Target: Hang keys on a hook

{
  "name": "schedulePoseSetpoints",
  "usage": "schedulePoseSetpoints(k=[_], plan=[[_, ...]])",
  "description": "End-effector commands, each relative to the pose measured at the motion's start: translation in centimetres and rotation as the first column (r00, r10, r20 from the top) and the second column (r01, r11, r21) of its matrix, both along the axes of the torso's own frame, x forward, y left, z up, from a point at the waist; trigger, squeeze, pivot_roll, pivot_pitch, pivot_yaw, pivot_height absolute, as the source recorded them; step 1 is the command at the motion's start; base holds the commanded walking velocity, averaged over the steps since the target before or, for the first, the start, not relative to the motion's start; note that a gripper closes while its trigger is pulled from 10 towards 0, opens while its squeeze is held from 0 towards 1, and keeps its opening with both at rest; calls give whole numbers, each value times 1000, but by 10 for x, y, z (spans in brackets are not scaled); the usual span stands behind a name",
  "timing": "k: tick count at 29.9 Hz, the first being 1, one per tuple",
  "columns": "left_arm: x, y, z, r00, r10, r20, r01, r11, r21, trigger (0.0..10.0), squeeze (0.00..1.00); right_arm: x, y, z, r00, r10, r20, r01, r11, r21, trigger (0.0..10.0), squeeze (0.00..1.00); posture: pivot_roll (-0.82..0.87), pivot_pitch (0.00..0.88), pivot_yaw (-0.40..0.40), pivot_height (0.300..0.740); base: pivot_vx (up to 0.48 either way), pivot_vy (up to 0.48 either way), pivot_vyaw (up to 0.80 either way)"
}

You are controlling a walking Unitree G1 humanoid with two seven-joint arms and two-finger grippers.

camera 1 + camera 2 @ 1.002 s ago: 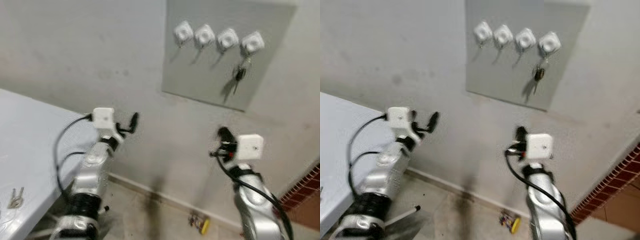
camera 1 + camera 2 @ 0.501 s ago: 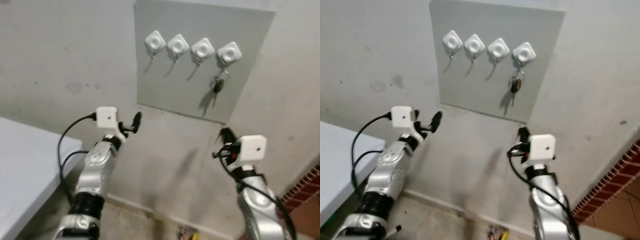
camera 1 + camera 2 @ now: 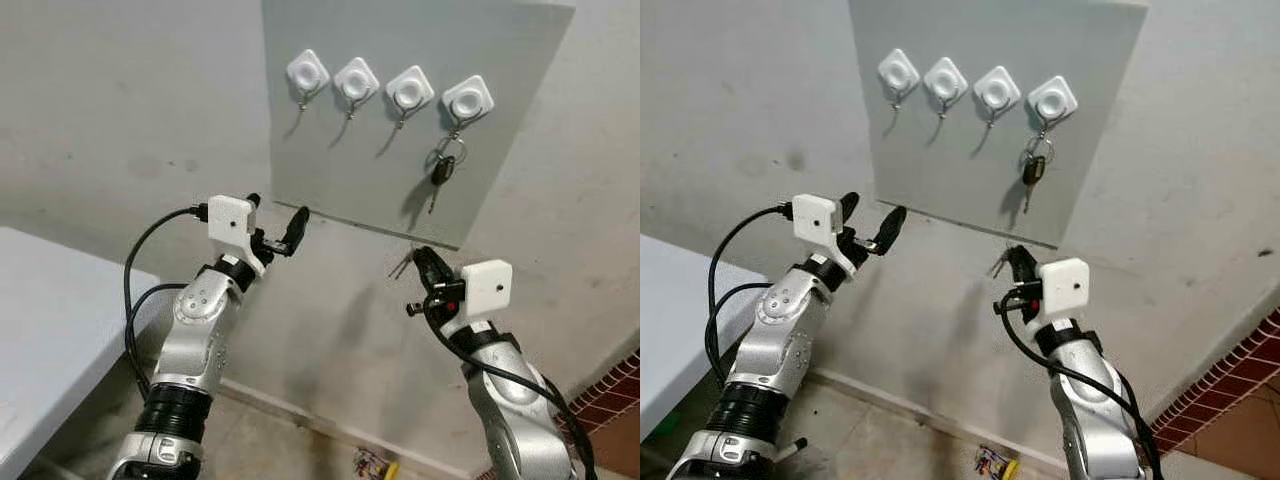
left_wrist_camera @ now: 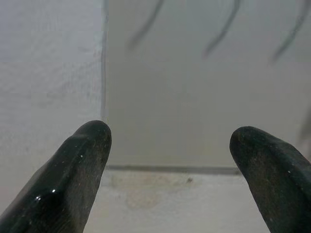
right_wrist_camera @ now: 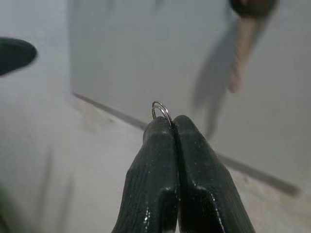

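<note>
Your right gripper [image 5: 169,127] moves toward the grey wall board [image 3: 330,150], its black fingers pressed together on a thin key ring [image 5: 162,110]; what looks like the keys [image 3: 401,265] dangles beside the fingertips just below the board's lower edge, though the view there is too small to be sure. Your left gripper [image 3: 272,222] hovers near the board's lower left corner, fingers spread apart and holding nothing. Four white hooks [image 3: 355,78] line the top of the board; a dark-headed key [image 3: 441,172] already hangs from the rightmost hook [image 3: 467,99]. A white table [image 3: 50,330] stands at your left.
</note>
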State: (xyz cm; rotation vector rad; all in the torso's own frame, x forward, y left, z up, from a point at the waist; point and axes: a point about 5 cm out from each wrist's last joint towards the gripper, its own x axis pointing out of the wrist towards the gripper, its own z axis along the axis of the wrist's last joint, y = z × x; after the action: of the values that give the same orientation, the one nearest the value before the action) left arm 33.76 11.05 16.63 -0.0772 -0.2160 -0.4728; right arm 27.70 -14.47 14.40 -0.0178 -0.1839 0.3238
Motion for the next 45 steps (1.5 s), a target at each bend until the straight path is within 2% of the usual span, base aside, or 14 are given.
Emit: schedulePoseSetpoints(k=[1, 9, 16, 28, 33, 45], plan=[[-3, -14, 15, 995, -86, 55, 85, 996, 25, 10000, 0, 5, 6, 24, 995, 77, 69, -78, 997, 10, 10000, 0, -13, 0, -28, 740, 0, 0, 0], [-7, -30, 34, 978, -186, 95, 185, 983, 11, 10000, 0, 20, 14, 59, 979, 126, 163, -136, 989, 51, 10000, 0, -15, 0, -20, 740, 0, 0, 0], [-10, -33, 44, 971, -210, 112, 211, 978, 7, 10000, 0, 28, 18, 77, 972, 115, 205, -137, 986, 99, 10000, 0, -14, 0, -18, 740, 0, 0, 0], [-14, -39, 53, 963, -238, 130, 236, 971, 24, 10000, 0, 44, 19, 97, 984, 57, 169, -100, 961, 258, 10000, 0, -9, 0, -12, 740, 0, 0, 0], [-16, -40, 54, 962, -240, 128, 240, 971, 17, 10000, 0, 49, 20, 104, 991, 51, 126, -89, 944, 318, 10000, 0, -9, 0, -12, 740, 0, 0, 0], [-16, -40, 55, 964, -234, 128, 234, 972, 15, 10000, 0, 52, 23, 111, 989, 82, 125, -118, 938, 325, 10000, 0, -3, 0, -18, 740, 0, 0, 0]])
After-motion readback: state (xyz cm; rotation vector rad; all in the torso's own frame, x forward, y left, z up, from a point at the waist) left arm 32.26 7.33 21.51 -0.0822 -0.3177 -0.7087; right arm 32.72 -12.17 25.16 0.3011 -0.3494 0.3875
